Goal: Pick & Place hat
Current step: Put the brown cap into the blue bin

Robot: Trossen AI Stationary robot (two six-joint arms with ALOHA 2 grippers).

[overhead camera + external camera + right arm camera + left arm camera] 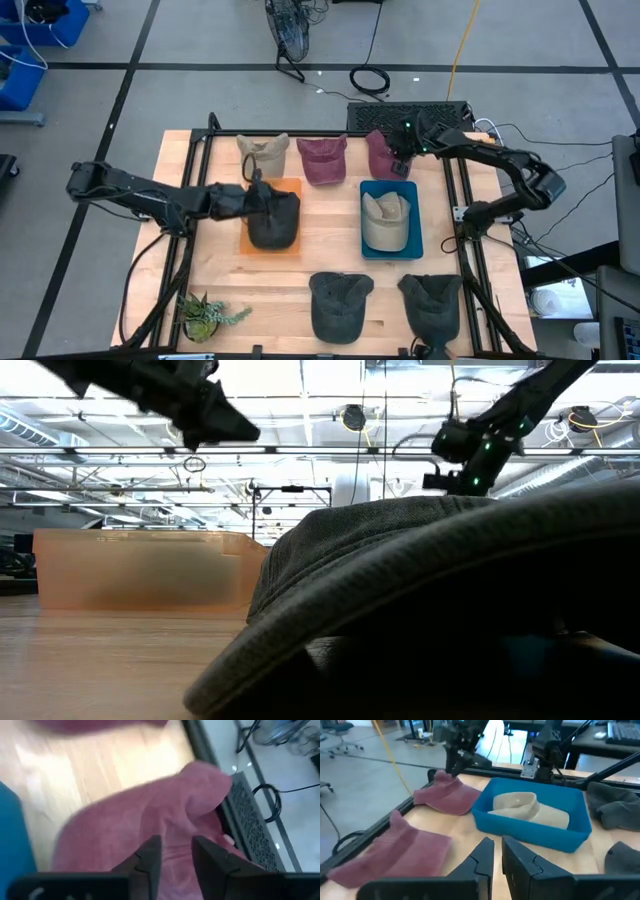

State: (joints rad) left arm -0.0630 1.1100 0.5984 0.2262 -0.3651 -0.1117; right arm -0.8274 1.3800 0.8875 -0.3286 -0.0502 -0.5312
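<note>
Several hats lie on the wooden table. My right gripper (399,165) (176,851) stands open over the far right maroon hat (378,152) (130,815), which lies by the far rail. A second maroon hat (322,160) and a tan hat (263,155) lie to its left. A dark hat (273,222) rests on the orange tray (247,245). My left gripper (262,193) (498,856) hovers over that hat's far end, fingers almost together with nothing between them. Another tan hat (387,220) lies in the blue bin (390,252). My right gripper comes at the maroon hat's crown (175,827) slanting down from the table's right. Its two fingers stand either side of a raised fold of the cloth. Whether the tips touch the cloth I cannot tell. The hat lies on the table.
Two more dark hats (340,305) (432,307) lie at the near edge; one fills the low view (450,590). A small plant (205,315) stands at the near left corner. Black frame rails (455,200) run along the table's sides and far edge.
</note>
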